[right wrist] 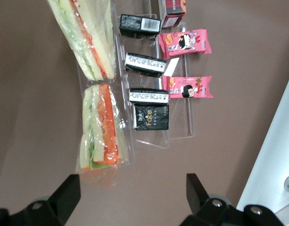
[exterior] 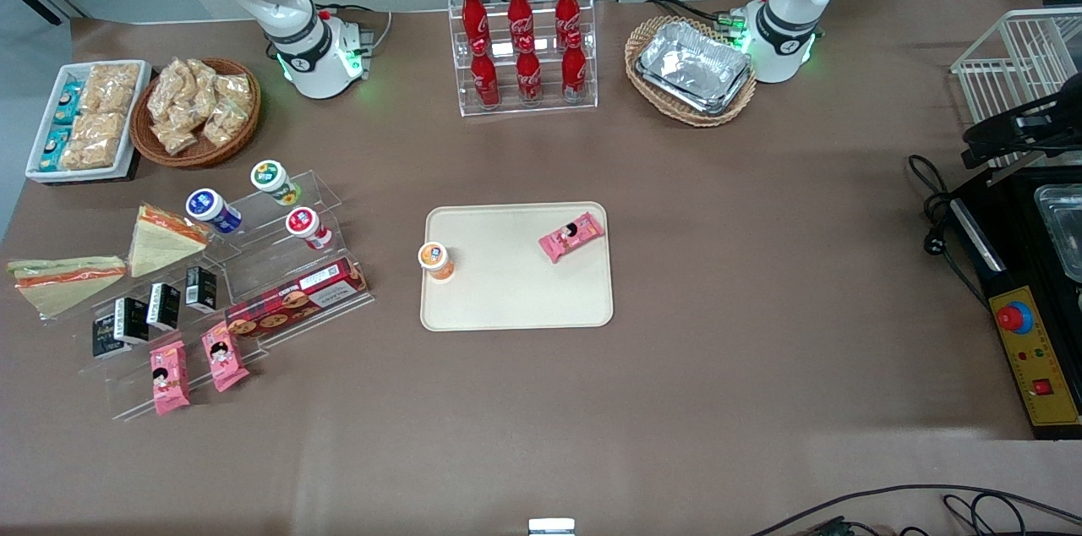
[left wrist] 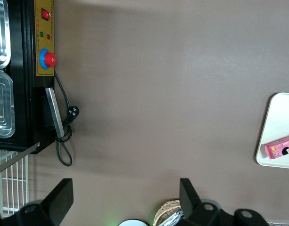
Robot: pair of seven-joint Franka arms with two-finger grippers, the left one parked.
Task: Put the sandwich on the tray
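The sandwich (exterior: 63,278), a wrapped wedge with green and orange stripes, lies at the working arm's end of the table; it also shows in the right wrist view (right wrist: 99,132). The cream tray (exterior: 516,299) sits mid-table, far from the sandwich, with an orange-lidded cup (exterior: 436,259) and a pink snack pack (exterior: 572,236) on it; its corner shows in the left wrist view (left wrist: 276,122). My right gripper (right wrist: 131,197) is open and empty, high above the table just off the sandwich's wide end. It is out of the front view.
A second wedge sandwich (exterior: 161,240) (right wrist: 85,35) lies beside the first. A clear acrylic shelf (exterior: 279,265) holds black cartons (right wrist: 149,115), pink packs (right wrist: 186,87), a cookie box (exterior: 296,299) and small lidded cups. Farther from the camera stand snack baskets, a cola rack (exterior: 522,46) and foil trays (exterior: 693,67).
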